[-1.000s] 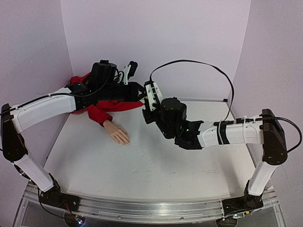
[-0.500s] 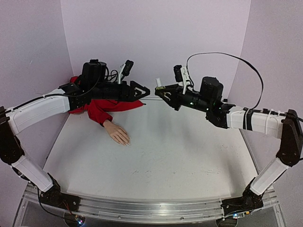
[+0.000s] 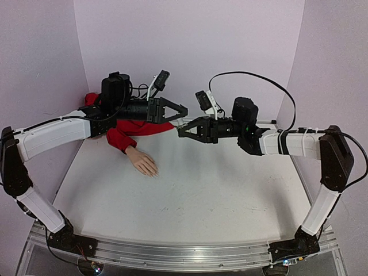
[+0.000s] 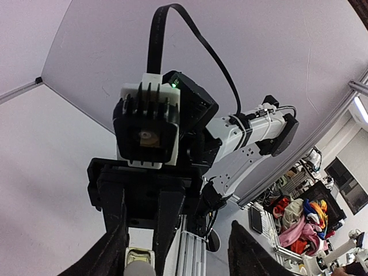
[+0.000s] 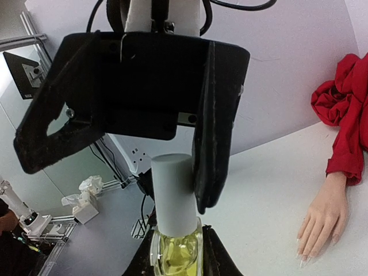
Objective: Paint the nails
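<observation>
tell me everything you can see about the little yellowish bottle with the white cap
Small clear glass-looking bottle of yellowish liquid, tall white cylindrical cap on. The right gripper is shut on its body, holding it above the white table, cap pointed at the left gripper, whose open jaws straddle the cap; one finger sits close beside it, contact unclear.

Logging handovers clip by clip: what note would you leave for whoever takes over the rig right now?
Left gripper: open, jaws straddling the white cap of the bottle, not clamped.
Right gripper: shut on the bottle, held above the table.
Mannequin hand: lying flat on the table, nails apparently unpainted.
Done: bottle lifted, cap on.
Left: uncap, paint the nails.
</observation>
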`<state>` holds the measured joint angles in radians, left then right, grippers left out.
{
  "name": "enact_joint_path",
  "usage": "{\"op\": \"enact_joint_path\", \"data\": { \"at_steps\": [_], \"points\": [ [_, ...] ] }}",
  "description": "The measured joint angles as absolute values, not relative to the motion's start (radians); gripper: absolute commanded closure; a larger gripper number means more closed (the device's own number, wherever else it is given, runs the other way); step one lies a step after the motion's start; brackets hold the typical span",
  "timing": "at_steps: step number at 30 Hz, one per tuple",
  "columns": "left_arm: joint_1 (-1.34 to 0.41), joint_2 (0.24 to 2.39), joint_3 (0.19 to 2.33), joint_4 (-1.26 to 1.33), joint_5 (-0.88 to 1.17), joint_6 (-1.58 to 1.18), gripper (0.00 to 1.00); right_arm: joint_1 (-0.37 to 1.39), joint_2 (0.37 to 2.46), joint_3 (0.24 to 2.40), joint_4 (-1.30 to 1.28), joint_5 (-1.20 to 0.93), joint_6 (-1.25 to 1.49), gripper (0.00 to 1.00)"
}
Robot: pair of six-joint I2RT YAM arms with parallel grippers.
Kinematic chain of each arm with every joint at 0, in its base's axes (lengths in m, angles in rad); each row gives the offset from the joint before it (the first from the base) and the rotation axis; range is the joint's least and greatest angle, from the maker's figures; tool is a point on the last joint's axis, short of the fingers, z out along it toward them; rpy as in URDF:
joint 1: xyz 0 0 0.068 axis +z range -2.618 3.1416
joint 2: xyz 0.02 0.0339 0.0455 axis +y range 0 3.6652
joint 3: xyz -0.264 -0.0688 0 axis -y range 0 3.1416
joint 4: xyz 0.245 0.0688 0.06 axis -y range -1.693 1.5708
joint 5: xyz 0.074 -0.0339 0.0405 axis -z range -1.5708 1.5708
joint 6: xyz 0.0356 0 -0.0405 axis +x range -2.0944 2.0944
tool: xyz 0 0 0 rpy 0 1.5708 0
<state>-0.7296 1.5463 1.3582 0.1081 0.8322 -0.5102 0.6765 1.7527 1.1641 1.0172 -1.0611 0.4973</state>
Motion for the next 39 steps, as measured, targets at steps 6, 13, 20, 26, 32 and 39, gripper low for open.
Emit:
{"op": "enact_joint_path", "data": {
  "at_steps": [6, 13, 20, 26, 32, 39],
  "points": [
    [-0.732, 1.546, 1.358, 0.133, 0.842, -0.5, 0.37, 0.677, 1.753, 1.165, 1.072, -1.055, 0.524, 1.0],
    [-0.731, 1.546, 1.339, 0.139, 0.805, -0.49, 0.69, 0.677, 1.734, 1.147, 1.086, -1.012, 0.521, 1.0],
    [-0.732, 1.546, 1.332, 0.144, 0.754, -0.456, 0.95, 0.677, 1.702, 1.134, 1.083, -0.952, 0.509, 1.0],
    [-0.734, 1.546, 1.323, 0.131, 0.67, -0.441, 1.0, 0.688, 1.686, 1.139, 0.978, -0.826, 0.414, 1.0],
    [-0.725, 1.537, 1.312, 0.116, 0.497, -0.436, 1.0, 0.946, 1.644, 1.164, 0.809, 0.102, 0.07, 1.0],
    [-0.766, 1.495, 1.311, 0.068, 0.422, -0.422, 0.86, 1.129, 1.72, 1.202, 0.94, 0.709, -0.286, 1.0]
  ]
}}
